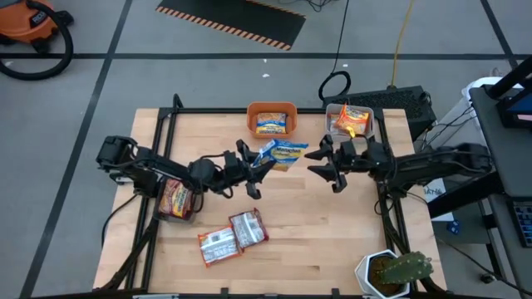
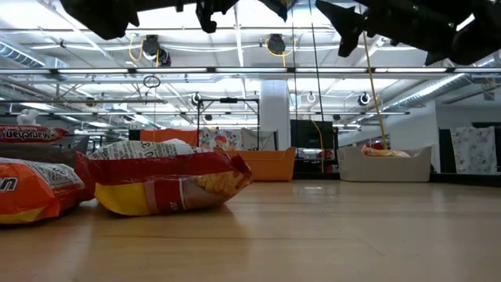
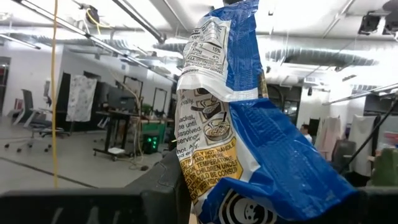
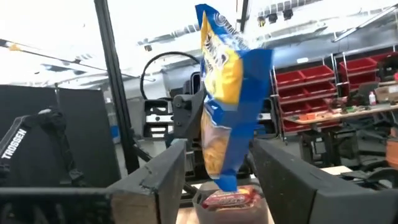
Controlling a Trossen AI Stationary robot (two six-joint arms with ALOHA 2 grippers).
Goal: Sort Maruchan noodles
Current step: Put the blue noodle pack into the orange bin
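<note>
From above, the left gripper [image 1: 256, 169] pinches a blue-and-yellow crinkled plastic noodle packet [image 1: 283, 153] mid-table; the right gripper [image 1: 330, 166], fingers spread, sits just beside it. Low down, both grippers are cut off overhead. From the right wrist, the packet hangs between parted fingers [image 4: 163, 171], seemingly untouched.

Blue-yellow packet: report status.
Left gripper shut on blue-yellow packet, above table centre. Right gripper open, facing it. No obstruction seen.
</note>
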